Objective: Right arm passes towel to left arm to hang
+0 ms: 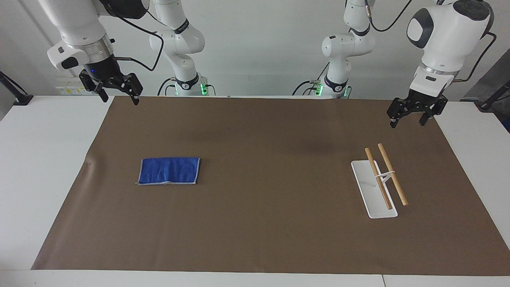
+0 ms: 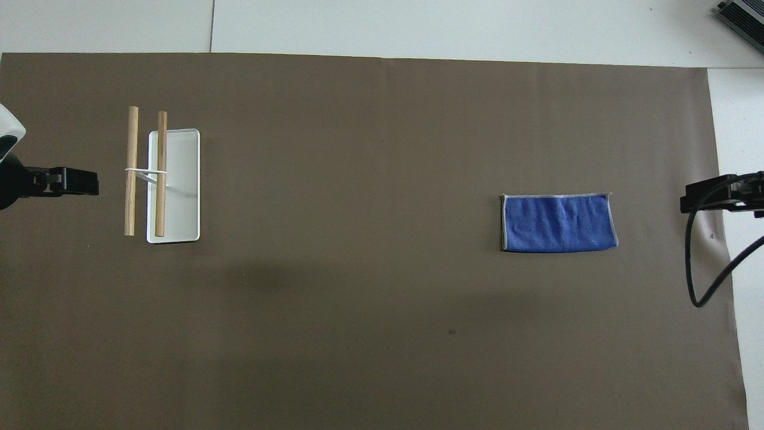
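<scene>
You had open brown mat (image 1: 271, 167) across the whole middle, nothing standing between the towel (image 1: 169, 171) and the rack (image 1: 380, 181). The towel lay flat toward the right arm's end, bare mat on every side of it. The rack's two wooden bars (image 1: 392, 174) rose above its white base (image 1: 368, 191), the only upright obstacle, toward the left arm's end.

A white-based rack (image 1: 373, 194) with two wooden bars stands on a brown mat (image 1: 263, 223).

Facing camera high, across table toward robots; overhead steeply down; both share brown mat (image 1: 263, 207).
</scene>
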Controlling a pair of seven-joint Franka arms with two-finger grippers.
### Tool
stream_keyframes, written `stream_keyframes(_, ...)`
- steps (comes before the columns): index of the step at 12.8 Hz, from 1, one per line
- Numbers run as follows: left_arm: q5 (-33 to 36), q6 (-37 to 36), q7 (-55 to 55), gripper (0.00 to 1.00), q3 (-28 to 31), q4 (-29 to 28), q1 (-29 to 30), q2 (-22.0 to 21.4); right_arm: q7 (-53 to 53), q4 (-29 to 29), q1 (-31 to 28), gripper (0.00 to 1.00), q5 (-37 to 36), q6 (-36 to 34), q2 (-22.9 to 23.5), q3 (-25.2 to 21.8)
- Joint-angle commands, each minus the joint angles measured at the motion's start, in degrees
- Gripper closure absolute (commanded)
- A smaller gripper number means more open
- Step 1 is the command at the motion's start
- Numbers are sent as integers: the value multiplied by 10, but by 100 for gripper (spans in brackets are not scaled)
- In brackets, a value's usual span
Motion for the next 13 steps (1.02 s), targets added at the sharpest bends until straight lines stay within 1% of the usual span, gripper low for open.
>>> stream_keyframes(1, -7, 1, 0, 0, 4, -10, -5, -10, 8, -20, -4, 0, -10, 15, -15, 11)
stream_keyframes(5, -7, 1, 0, 0, 4, -11, -5, -10, 7, -10, -4, 0, -12, 15, -8, 11)
stream_keyframes(7, -7, -1, 2, 0, 4, -11, -5, -11, 6, 11, -4, 0, -11, 14, 8, 11)
stream_keyframes(8, -7, -2, 1, 0, 3, -14, -6, -12, 6, 12, -4, 0, -10, 18, 13, 16)
stream_keyframes(10, -7, -6, -2, 0, -1, -17, -6, -12, 6, 11, -4, 0, -9, 46, 37, 24)
stream_keyframes(11, -7, -20, -2, 0, -1, -14, -6, -12, 7, -1, -4, 0, -7, 75, 48, 30)
stream_keyframes(13, -7, -52, 2, 0, -5, -9, -6, -12, 6, -51, -4, 0, -3, 148, 56, 32)
